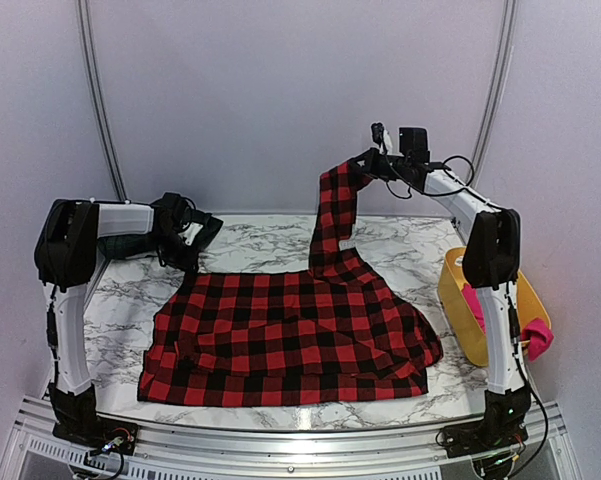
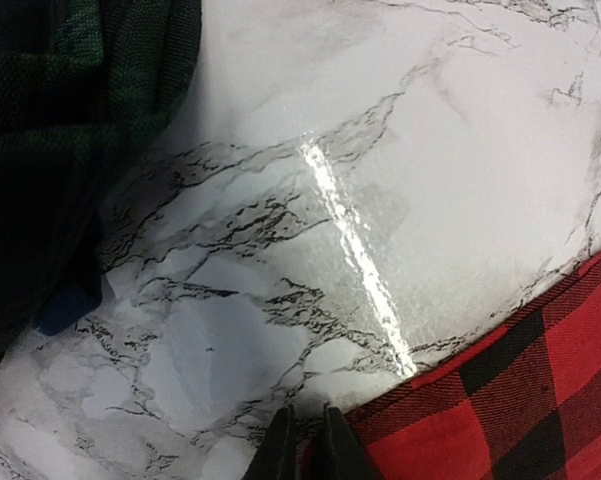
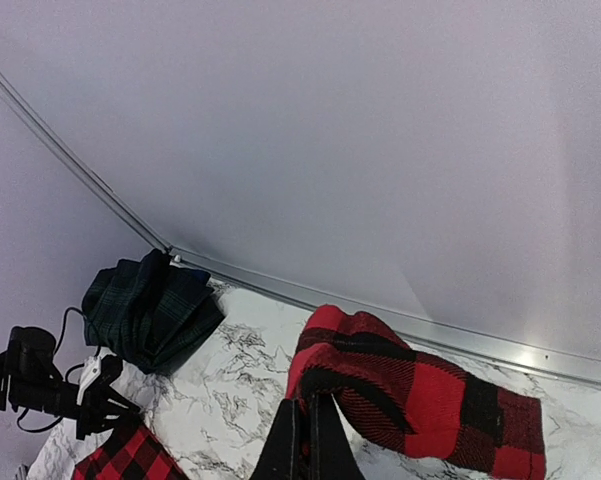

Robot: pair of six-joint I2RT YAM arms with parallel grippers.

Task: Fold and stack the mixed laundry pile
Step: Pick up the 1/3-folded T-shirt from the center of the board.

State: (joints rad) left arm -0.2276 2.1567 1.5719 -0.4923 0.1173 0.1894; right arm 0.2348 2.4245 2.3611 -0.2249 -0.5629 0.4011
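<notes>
The red-and-black checked garment (image 1: 280,340) lies spread flat over the middle of the marble table (image 1: 250,240), except for 1 long strip at its far right, which is pulled up well clear of the rest. That strip hangs from the right gripper (image 1: 365,165), whose 2 fingers are clamped tight on the cloth, and a fold of it flops sideways in the wrist view. At the checked garment's far left corner sits the left gripper (image 2: 308,450), its fingertips close together right at the hem; whether they pinch the hem I cannot tell. Beyond that corner, further left and back, the dark green-black plaid garment (image 3: 150,310) lies bunched up. To the right of the checked garment stands the yellow tub (image 1: 460,300), with the magenta-pink garment (image 1: 538,340) hanging over its rim
</notes>
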